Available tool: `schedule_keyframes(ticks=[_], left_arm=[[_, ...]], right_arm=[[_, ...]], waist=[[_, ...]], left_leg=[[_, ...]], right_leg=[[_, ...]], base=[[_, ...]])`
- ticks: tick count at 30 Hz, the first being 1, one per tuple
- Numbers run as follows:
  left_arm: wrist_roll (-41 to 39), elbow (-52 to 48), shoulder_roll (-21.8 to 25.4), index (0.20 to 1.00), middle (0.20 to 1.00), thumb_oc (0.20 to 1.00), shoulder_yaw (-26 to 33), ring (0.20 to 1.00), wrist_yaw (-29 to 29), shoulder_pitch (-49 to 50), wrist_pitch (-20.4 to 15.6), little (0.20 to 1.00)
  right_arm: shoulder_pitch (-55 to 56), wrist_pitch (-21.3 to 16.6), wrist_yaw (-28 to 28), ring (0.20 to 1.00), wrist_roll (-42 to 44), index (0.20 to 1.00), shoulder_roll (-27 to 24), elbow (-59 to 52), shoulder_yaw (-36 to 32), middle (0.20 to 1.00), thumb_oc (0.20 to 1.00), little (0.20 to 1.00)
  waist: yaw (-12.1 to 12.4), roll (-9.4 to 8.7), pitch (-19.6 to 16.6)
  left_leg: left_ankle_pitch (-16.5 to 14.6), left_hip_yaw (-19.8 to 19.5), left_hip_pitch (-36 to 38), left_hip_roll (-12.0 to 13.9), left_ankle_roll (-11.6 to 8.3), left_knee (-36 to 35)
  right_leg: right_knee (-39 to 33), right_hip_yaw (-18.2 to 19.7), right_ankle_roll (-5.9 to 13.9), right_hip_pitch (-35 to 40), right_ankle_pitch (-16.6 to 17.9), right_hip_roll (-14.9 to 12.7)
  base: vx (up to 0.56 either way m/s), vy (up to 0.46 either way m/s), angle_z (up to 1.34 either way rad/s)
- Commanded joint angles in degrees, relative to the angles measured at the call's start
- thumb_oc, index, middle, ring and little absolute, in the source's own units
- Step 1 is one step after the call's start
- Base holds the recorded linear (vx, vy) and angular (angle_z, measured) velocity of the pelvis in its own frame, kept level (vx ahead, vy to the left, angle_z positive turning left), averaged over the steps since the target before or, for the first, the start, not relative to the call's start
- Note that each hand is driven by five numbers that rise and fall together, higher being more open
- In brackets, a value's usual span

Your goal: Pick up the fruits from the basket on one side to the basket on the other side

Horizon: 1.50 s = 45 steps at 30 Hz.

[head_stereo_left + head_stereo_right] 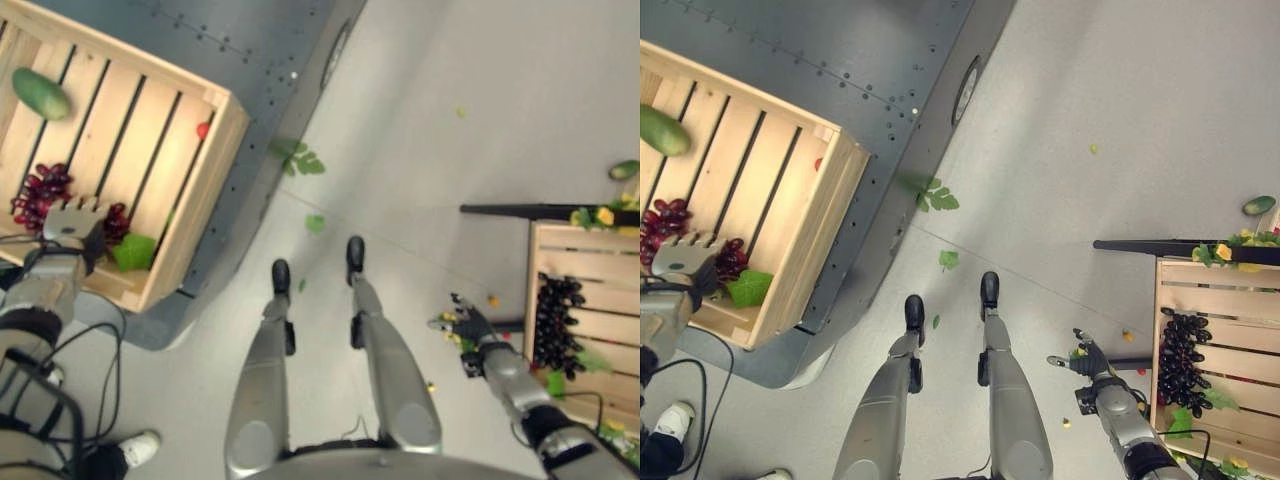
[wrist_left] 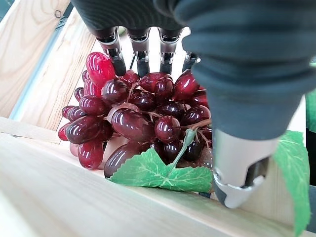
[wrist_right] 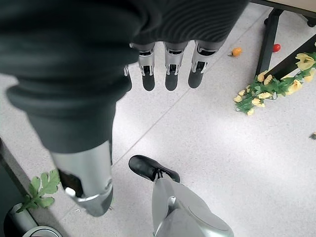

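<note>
Your left hand (image 1: pixel 70 225) sits inside the left crate (image 1: pixel 215 170), low over the red grape bunch (image 2: pixel 140 126). In the left wrist view the fingers (image 2: pixel 140 49) reach down straight with their dark tips right at the top of the bunch, and the thumb (image 2: pixel 242 168) hangs on the near side of it by the leaf; nothing is curled round the grapes, so the hand reads as relaxed and holding nothing. Whether the tips actually touch the grapes, you cannot tell.

The bunch lies on the crate's slats close behind its near wall, with a green leaf (image 2: pixel 158 173) at its near edge. Part of the same bunch lies further left in the crate. A green fruit (image 1: pixel 40 93) rests at the far left of the crate, and a small red fruit (image 1: pixel 202 130) sits against its right wall.

Your right hand (image 1: pixel 470 325) hangs over the floor (image 1: pixel 430 150), just left of the right crate (image 1: pixel 590 245). In the right wrist view its fingers (image 3: pixel 170 69) are straight, spread and empty. That crate holds a dark grape bunch (image 1: pixel 558 320) on its slats, with yellow flowers and green leaves (image 1: pixel 600 215) along its far rim. A small orange fruit (image 3: pixel 237 51) and a small red one (image 3: pixel 276 47) lie on the floor near the crate's legs. Loose leaves (image 1: pixel 300 160) are scattered on the floor between the 2 crates.
</note>
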Motion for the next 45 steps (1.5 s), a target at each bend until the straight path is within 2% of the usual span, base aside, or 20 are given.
schedule_keyframes(ticks=[1,5,8,20,21,23,37,45], left_arm=[[-1.05,4.93,5.10,1.000,1.000,1.000,1.01,1.000,-0.39,1.22,1.75,1.000],[-1.26,4.63,5.29,1.000,1.000,1.000,0.45,1.000,-0.33,0.31,1.78,1.000],[-1.40,4.69,5.78,1.000,1.000,1.000,-0.02,1.000,-0.06,-0.83,2.01,1.000],[-0.78,5.89,6.68,1.000,1.000,1.000,-1.57,1.000,0.13,-3.30,2.44,1.000],[-0.80,6.10,6.80,0.611,0.611,0.611,-1.64,0.611,0.03,-3.66,2.50,0.611],[-0.90,6.25,7.47,0.200,0.200,0.200,-2.02,0.200,-0.31,-4.61,2.70,0.200],[-1.41,7.98,6.57,0.200,0.200,0.200,-1.63,0.200,-0.65,-4.63,2.69,0.200],[-1.69,7.22,5.97,0.200,0.200,0.200,-3.41,0.200,-1.43,-6.75,2.17,0.200]], right_arm=[[1.47,-1.18,-0.20,1.000,2.02,1.000,-2.56,1.28,0.24,1.000,1.000,1.000],[1.51,-1.08,-0.22,1.000,2.16,1.000,-2.60,1.43,0.35,1.000,1.000,1.000],[1.76,-1.01,0.04,1.000,2.54,1.000,-2.43,1.58,0.64,1.000,1.000,1.000],[2.83,-1.33,0.84,1.000,3.60,1.000,-2.34,-0.29,0.91,1.000,1.000,1.000],[2.69,-1.38,0.92,1.000,3.73,1.000,-2.37,-0.31,0.90,1.000,1.000,1.000],[3.00,-1.34,1.01,1.000,4.10,1.000,-2.55,-0.74,0.66,1.000,1.000,1.000],[2.59,-2.02,0.96,1.000,4.77,1.000,-2.66,-2.96,0.53,1.000,1.000,1.000],[2.96,-2.18,0.89,1.000,5.29,1.000,-2.81,-3.47,-0.19,1.000,1.000,1.000]], waist=[[1.81,0.69,-0.33],[1.98,0.03,-0.33],[2.29,-1.48,-0.33],[2.32,-3.37,-0.33],[2.17,-3.46,-0.33],[2.12,-3.83,-0.33],[2.33,-4.74,-0.33],[2.17,-4.73,-0.33]], left_leg=[[5.19,-0.93,1.90,-1.88,2.34,-9.80],[5.03,-1.19,1.46,-1.87,2.41,-9.32],[4.42,-1.53,1.13,-1.68,2.49,-8.37],[4.31,-1.70,0.77,-2.01,2.81,-8.71],[4.63,-1.72,0.46,-2.13,2.84,-8.77],[4.88,-1.90,0.41,-2.07,2.89,-9.28],[4.80,-2.62,1.06,-2.27,2.97,-9.87],[4.93,-2.78,1.02,-2.26,2.94,-9.95]], right_leg=[[7.07,0.57,6.86,1.32,-9.11,-0.52],[6.91,0.38,7.07,1.37,-8.90,-0.67],[6.72,0.16,7.28,2.03,-8.96,-0.61],[6.01,0.00,7.80,2.48,-8.69,-0.93],[5.97,-0.06,7.86,2.22,-8.46,-1.03],[5.80,-0.17,8.10,2.15,-8.31,-0.95],[5.73,-0.50,7.73,2.55,-8.97,-0.50],[5.88,-0.48,7.52,2.31,-8.89,-0.40]], base=[[0.00,0.021,0.04],[0.00,0.000,0.00],[0.00,0.000,0.00],[0.03,0.028,0.02],[0.04,0.039,-0.01],[0.03,0.031,0.00],[0.00,0.001,0.01],[0.00,0.000,0.00]])
